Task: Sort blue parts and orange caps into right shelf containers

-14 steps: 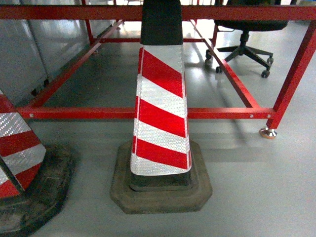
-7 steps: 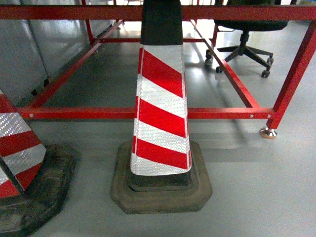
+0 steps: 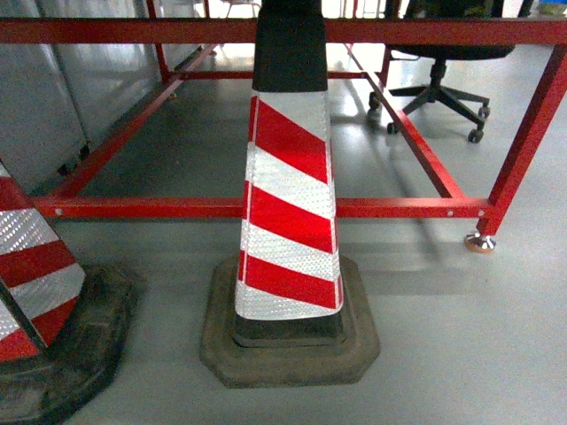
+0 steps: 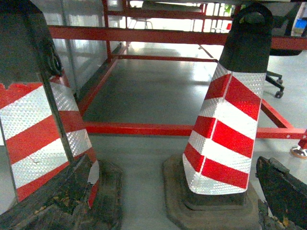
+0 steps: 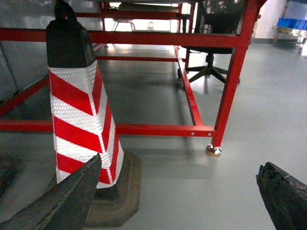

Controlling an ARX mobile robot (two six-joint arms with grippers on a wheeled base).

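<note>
Floor [image 3: 461, 354]: grey, smooth, glossy.

Cone [image 3: 289, 190], middle of the head view: red and white reflective stripes, black top, upright on a dark octagonal rubber base [image 3: 292, 350]. It stands just in front of the frame's low front rail.

Second cone [image 3: 31, 266], at the head view's left edge: same stripes, on a worn dark base, cut off by the picture edge. In the left wrist view it fills the left side.

Frame [image 3: 399, 206]: red metal tubes, low rails just above the floor, an upper rail across the top, one corner post on a round foot [image 3: 480, 242].

Office chair [image 3: 438, 84]: black, on a castor base, beyond the frame at the far right.

Containers [image 5: 293, 23]: a strip of bright blue at the right wrist view's upper right corner, far off; contents cannot be told.

Right gripper [image 5: 177, 196]: two dark fingers at the bottom corners of its view, set wide apart, nothing between them.

Left gripper: one dark finger [image 4: 283, 191] shows at the lower right of its view; the fingers are wide apart.
</note>
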